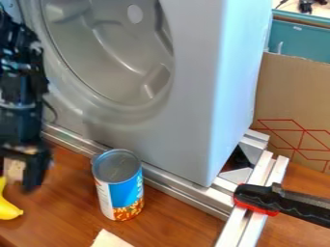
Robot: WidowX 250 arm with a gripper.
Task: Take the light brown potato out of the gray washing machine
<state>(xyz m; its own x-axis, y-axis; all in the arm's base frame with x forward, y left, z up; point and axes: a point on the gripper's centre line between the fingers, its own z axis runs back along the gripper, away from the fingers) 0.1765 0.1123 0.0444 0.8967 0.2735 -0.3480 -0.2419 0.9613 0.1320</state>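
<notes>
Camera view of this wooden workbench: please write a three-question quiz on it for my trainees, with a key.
1. What crosses the silver metal rails at right?
A) a white mug
B) a black-and-red handle
C) a green sponge
2. True or false: the blue-and-white cylindrical can lies on its side.
3. Which is nearer the black robot gripper: the curved yellow banana or the brown cardboard panel?
Key: 1 B; 2 false; 3 the banana
</notes>
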